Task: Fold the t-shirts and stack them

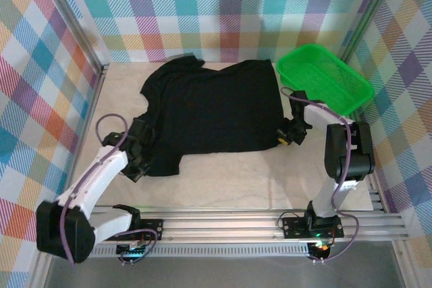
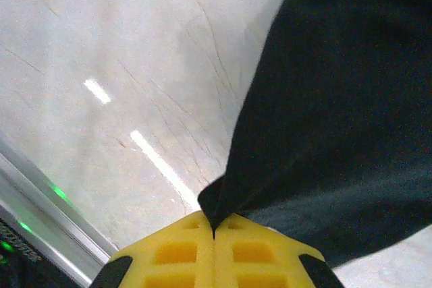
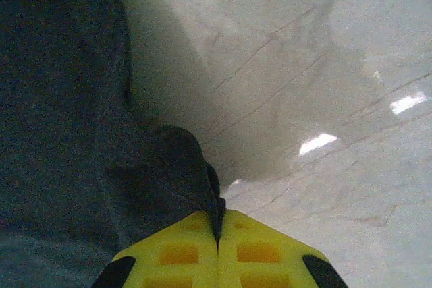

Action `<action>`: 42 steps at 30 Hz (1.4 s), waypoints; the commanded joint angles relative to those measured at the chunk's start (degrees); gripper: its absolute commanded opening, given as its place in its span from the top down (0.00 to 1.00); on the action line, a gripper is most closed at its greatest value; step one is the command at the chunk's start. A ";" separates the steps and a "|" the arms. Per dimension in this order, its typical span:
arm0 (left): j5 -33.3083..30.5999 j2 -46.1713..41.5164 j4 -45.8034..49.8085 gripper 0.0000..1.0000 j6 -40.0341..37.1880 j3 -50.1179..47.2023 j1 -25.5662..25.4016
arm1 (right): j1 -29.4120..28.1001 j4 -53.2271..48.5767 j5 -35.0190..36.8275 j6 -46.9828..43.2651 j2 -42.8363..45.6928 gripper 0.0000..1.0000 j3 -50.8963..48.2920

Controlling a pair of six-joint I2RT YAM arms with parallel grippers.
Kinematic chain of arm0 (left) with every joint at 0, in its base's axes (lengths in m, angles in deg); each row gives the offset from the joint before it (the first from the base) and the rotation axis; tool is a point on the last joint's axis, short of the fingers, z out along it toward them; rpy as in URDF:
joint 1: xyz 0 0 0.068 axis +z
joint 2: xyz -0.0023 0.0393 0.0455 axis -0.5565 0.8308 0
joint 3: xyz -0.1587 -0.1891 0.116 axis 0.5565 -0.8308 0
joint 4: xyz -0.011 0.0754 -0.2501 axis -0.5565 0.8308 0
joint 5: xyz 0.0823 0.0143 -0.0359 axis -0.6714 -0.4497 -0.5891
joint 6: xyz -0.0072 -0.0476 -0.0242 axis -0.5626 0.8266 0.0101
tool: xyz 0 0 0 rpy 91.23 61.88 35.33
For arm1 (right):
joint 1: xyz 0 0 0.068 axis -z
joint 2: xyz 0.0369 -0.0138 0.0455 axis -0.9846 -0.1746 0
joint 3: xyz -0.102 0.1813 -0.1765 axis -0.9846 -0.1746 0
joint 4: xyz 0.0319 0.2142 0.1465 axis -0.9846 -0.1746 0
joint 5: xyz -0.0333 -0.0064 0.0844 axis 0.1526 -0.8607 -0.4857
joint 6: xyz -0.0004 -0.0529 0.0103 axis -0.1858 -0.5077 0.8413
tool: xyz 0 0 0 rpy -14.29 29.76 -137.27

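A black t-shirt (image 1: 216, 109) lies spread flat across the far half of the table (image 1: 236, 180), its far right corner just beside the green mesh basket (image 1: 324, 75) in the table's far right corner. The left gripper (image 1: 143, 146), toward the table's left edge, has its yellow fingers (image 2: 175, 254) pressed together on a pinch of the shirt's near left cloth. Toward the right edge, the right gripper (image 1: 287, 134) nips the shirt's near right corner between closed fingers (image 3: 263, 254).
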 commanded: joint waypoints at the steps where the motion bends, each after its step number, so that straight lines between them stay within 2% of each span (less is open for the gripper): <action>1: -7.58 -6.35 10.24 1.00 0.75 2.20 3.08 | -3.36 -3.59 -2.92 0.41 6.22 1.00 1.15; 5: -8.74 -9.23 12.70 1.00 4.14 0.30 4.01 | -7.15 -6.40 -4.50 1.70 10.66 1.00 -0.95; 8: -4.95 -9.81 11.90 1.00 5.58 -3.17 4.05 | -6.40 -9.89 -0.89 2.49 16.11 1.00 -4.28; 10: 2.36 -9.43 6.21 1.00 3.67 -6.98 3.79 | -3.12 -14.07 4.70 2.66 20.15 1.00 -6.38; 12: 12.18 -6.43 -2.31 1.00 1.75 -11.01 2.92 | 2.73 -15.86 6.66 2.29 23.94 1.00 -8.81; 14: 17.18 -1.60 -10.24 1.00 1.70 -12.50 -2.11 | 7.85 -16.08 6.70 0.97 26.66 1.00 -10.56; 16: 16.17 3.31 -11.55 1.00 1.72 -10.22 -7.61 | 9.05 -15.60 6.10 -1.02 25.99 1.00 -10.96; 17: 15.34 5.42 -11.03 1.00 1.50 -9.18 -8.82 | 9.01 -15.14 4.90 -1.29 25.02 1.00 -11.23; 20: 13.25 8.24 -9.53 1.00 2.14 -8.04 -9.23 | 9.02 -12.44 1.62 -0.40 22.40 1.00 -13.29; 21: 12.97 8.40 -9.50 0.95 2.44 -8.02 -8.97 | 9.05 -11.55 1.60 0.01 21.97 1.00 -13.70; 22: 12.92 8.23 -9.37 0.79 2.54 -7.73 -8.71 | 9.03 -11.09 1.89 0.24 21.64 1.00 -13.77; 24: 11.69 7.68 -6.58 0.37 2.41 -5.35 -8.36 | 9.04 -10.69 2.55 -0.10 20.86 1.00 -12.98; 25: 10.34 7.42 -3.72 0.26 2.40 -3.25 -8.25 | 8.98 -11.00 2.98 -0.63 20.28 1.00 -12.24; 26: 8.54 7.09 -0.62 0.20 2.62 -1.10 -8.17 | 9.03 -11.27 3.40 -1.04 19.72 1.00 -11.55; 27: 5.89 6.53 3.64 0.19 3.43 1.86 -8.16 | 8.98 -11.46 3.86 -1.45 19.24 1.00 -11.00; 29: 1.13 4.73 8.59 0.21 4.89 7.00 -7.63 | 9.03 -11.59 4.29 -1.82 18.76 1.00 -10.50; 30: 0.17 3.85 8.09 0.26 4.97 8.75 -6.51 | 8.99 -11.44 4.34 -1.94 18.69 1.00 -10.56; 32: 2.83 4.33 1.24 0.43 2.61 9.77 -2.76 | 8.98 -11.10 4.10 -1.91 18.49 1.00 -10.74; 34: 9.75 9.74 -10.57 0.66 0.01 9.27 2.78 | 9.03 -10.58 3.69 -1.99 18.18 1.00 -11.00; 36: 11.31 18.95 -16.86 0.76 -2.02 12.72 5.10 | 8.98 -10.54 3.44 -2.38 17.58 1.00 -10.88; 39: 14.47 33.66 -22.21 0.79 -5.64 23.37 6.30 | 9.00 -10.84 3.18 -3.13 16.85 1.00 -10.10; 42: 14.46 45.54 -20.91 0.81 -7.26 34.50 6.30 | 9.02 -10.84 3.34 -3.16 16.82 1.00 -9.65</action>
